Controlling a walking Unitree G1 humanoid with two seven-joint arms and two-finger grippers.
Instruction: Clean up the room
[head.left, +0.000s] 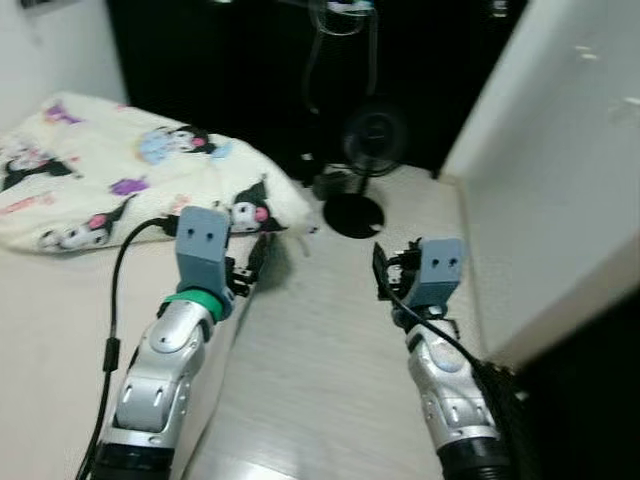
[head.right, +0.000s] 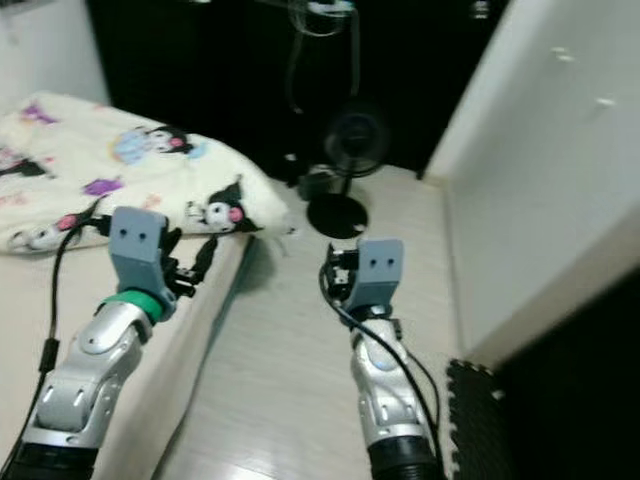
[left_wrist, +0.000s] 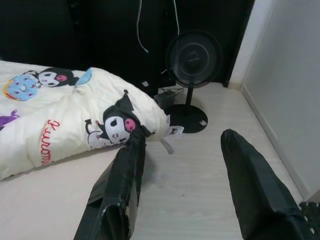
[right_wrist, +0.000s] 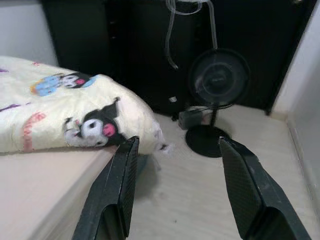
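Both grippers, left (left_wrist: 182, 190) and right (right_wrist: 182, 187), hang spread and empty above the floor (head.left: 320, 340), near the bed's corner where the cartoon-print quilt (head.left: 120, 170) lies; a black fan (head.left: 365, 150) stands beyond.

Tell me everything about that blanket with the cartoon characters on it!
The blanket is cream-coloured and puffy, looking soft and quilted. It is printed with black-and-white cartoon characters with pink noses, blue and purple shapes, and some red writing. It lies bunched up on the bed, its corner bulging over the bed's edge near the black fan.
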